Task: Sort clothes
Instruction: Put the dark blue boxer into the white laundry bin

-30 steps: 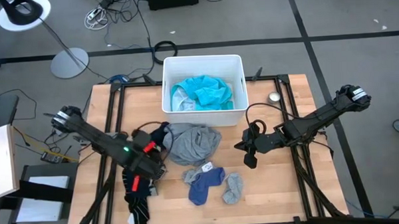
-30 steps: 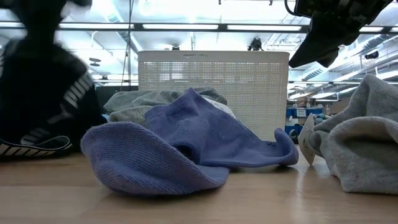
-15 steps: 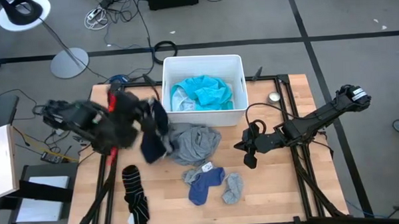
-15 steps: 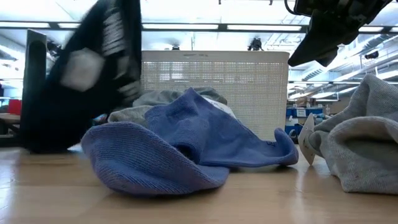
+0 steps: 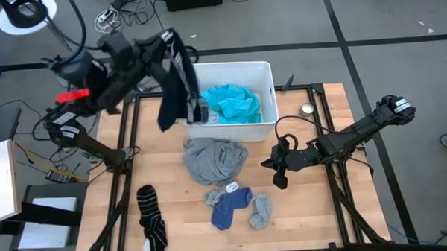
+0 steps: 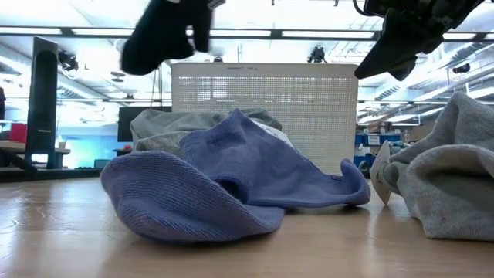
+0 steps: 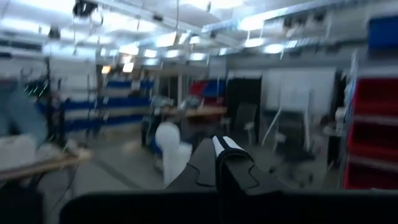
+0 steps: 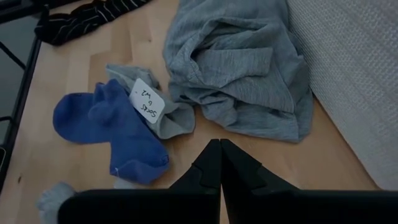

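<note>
Left claw (image 5: 163,44) raised high above tabletop's (image 5: 316,212) left rear, clamped on dark garment (image 5: 179,86) hanging over bin's (image 5: 265,68) left edge. Turquoise piece (image 5: 234,103) in bin. Grey shirt (image 5: 215,159) on tabletop before bin; blue sock (image 5: 230,207), grey sock (image 5: 261,210), striped black sock (image 5: 152,228) nearer front. Right claw (image 5: 276,170) closed, empty, hovering right of shirt.

White bin (image 5: 264,72) at table (image 5: 316,226) rear; small round object (image 5: 307,108), maybe tape.
</note>
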Controlling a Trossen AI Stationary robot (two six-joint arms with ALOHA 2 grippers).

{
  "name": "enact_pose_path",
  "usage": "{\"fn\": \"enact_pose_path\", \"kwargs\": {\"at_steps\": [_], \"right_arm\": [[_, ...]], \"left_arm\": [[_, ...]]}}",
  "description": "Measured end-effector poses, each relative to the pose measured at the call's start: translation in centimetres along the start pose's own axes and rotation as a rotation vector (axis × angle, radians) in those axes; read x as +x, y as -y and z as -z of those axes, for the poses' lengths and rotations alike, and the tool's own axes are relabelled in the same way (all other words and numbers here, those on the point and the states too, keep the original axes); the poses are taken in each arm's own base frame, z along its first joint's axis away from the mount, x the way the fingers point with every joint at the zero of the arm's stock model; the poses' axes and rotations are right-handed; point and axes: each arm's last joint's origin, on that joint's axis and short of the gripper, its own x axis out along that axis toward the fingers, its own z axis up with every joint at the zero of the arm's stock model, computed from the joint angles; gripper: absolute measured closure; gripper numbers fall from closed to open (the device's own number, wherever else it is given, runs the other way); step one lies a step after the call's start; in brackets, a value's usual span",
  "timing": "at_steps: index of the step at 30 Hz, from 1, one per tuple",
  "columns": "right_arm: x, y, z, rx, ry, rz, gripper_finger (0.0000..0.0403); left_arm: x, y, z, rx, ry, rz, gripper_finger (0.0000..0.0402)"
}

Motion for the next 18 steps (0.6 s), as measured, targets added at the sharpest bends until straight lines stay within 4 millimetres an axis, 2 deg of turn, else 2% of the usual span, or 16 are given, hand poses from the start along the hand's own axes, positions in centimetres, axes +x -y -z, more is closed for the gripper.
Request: {"fn": "enact_pose_path", "kwargs": {"at_steps": [6, 9, 13, 18], "right_arm": [[0.0, 0.0, 0.0, -0.022, 0.001, 0.0, 0.04], [0.0, 0.0, 0.0, -0.027, 0.0, 0.0, 0.04], [0.0, 0.0, 0.0, -0.035, 0.0, 0.0, 0.04], [0.0, 0.0, 0.0, -0.045, 0.001, 0.0, 0.04]], "left_arm": [[3.3, -0.6, 0.6, 0.009, 0.118, 0.032, 0.0401], [4.6, -1.1, 1.4, 0.018, 0.109, 0.034, 0.0401], [5.9, -1.7, 3.6, 0.073, -0.039, 0.077, 0.0401], [8.2, -2.8, 8.5, 0.123, -0.361, 0.13, 0.0401]]}}
